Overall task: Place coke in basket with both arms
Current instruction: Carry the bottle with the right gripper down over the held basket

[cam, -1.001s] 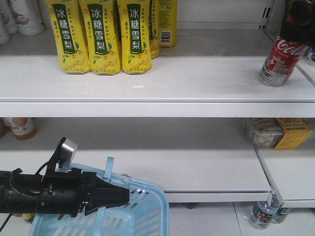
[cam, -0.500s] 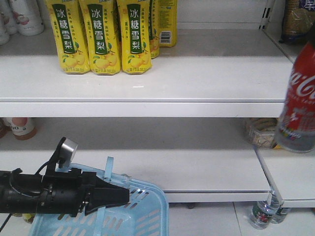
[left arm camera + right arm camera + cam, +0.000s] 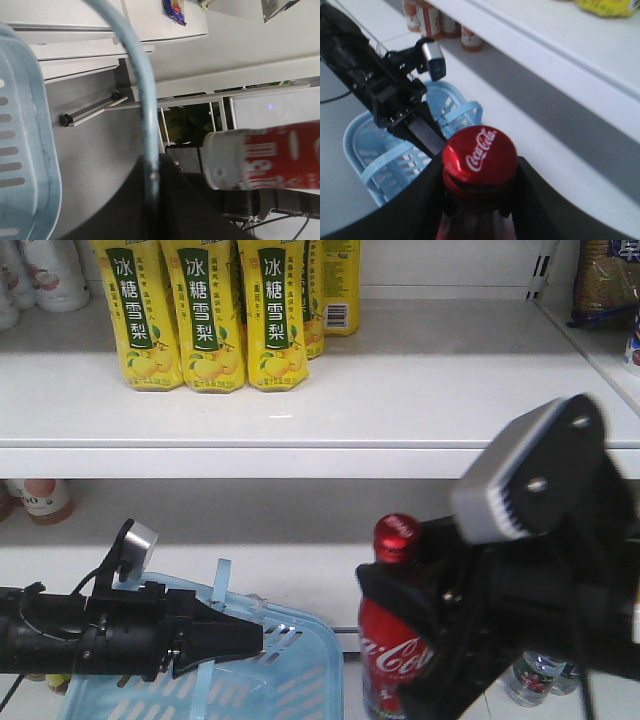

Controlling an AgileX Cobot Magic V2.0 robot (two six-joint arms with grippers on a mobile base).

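Two hands loaded, my left hand clamped on the basket handle, my right hand closed round the coke, upright just beside the basket rim.

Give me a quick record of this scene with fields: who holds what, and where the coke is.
basket: light blue, lower left
coke: upright, outside basket, beside its right rim in front view
left end effector: shut on basket handle
right end effector: shut on coke
upper shelf: yellow cartons
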